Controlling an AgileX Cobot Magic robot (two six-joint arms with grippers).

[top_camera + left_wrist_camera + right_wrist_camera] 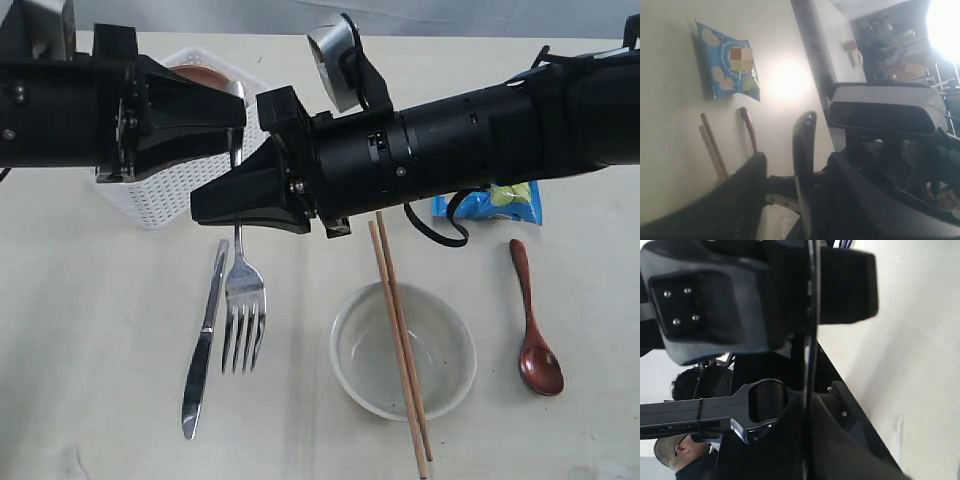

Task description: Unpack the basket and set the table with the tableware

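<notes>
The right gripper reaches in across the middle of the table with its jaws closed on the handle of the fork. The right wrist view shows the handle edge-on as a thin line pinched between the 2 fingers. The fork hangs with its tines pointing toward the near edge of the table, and I cannot tell whether they touch the surface. The upper end of the handle rises past the right gripper into the left gripper, which comes in from the other side. The left gripper's jaws stand partly open around that end. In the left wrist view there is a gap between the handle and each of the 2 fingers, so the left gripper holds nothing. Just beside the fork, on its left, the knife lies flat on the table, roughly parallel to it with its blade toward the near edge. Behind the left gripper sits the basket, with the reddish-brown plate inside it. To the right of the fork the bowl stands upright, and the 2 chopsticks lie across its rim. Further right the wooden spoon lies on the table. The blue chips bag lies beyond it, partly hidden by the right arm.
</notes>
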